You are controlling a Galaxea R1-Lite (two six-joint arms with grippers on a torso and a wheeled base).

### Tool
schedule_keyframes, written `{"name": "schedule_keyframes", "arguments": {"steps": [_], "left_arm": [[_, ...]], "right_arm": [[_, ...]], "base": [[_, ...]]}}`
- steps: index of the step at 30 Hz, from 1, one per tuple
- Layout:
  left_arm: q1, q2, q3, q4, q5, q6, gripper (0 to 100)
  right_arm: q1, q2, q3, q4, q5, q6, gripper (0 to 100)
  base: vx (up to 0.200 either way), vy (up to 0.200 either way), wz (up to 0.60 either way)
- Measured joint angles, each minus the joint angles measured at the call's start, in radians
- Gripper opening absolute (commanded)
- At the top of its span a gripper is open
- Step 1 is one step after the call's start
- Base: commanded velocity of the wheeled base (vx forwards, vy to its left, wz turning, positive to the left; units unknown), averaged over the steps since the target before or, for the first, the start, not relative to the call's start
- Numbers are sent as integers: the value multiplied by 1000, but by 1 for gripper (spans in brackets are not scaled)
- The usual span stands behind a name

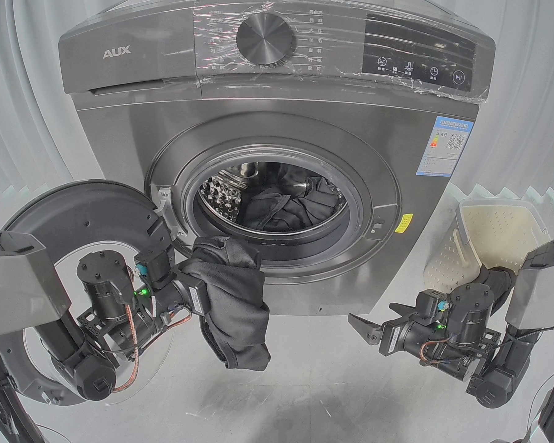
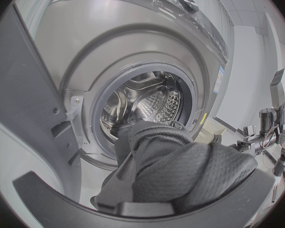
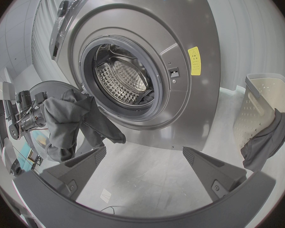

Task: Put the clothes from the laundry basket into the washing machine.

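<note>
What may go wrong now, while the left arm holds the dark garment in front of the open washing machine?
1. Much of the held garment hangs below the washing machine's door rim. It may catch there, or stay hanging outside the drum.
2. Another garment hangs out over the edge of the laundry basket. It may slip to the floor.

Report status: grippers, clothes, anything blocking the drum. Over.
Left gripper shut on dark garment, just below washing machine mouth. Right gripper open, empty. Dark clothes in drum; second garment draped over laundry basket rim. Door open, nothing blocking.
</note>
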Motion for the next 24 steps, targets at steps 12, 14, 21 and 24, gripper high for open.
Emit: {"name": "schedule_keyframes", "arguments": {"steps": [12, 14, 21, 24], "left_arm": [[-45, 30, 4, -1, 5, 2, 0], [-51, 33, 4, -2, 11, 1, 0], [-64, 38, 5, -2, 14, 1, 0], [-72, 43, 8, -2, 14, 0, 0]], "right_arm": [[7, 18, -1, -1, 0, 1, 100], [7, 19, -1, -1, 0, 1, 100], [12, 21, 0, -2, 0, 1, 100], [13, 21, 1, -2, 0, 1, 100]], "base": [[100, 0, 0], [0, 0, 0], [57, 0, 0], [200, 0, 0]]}}
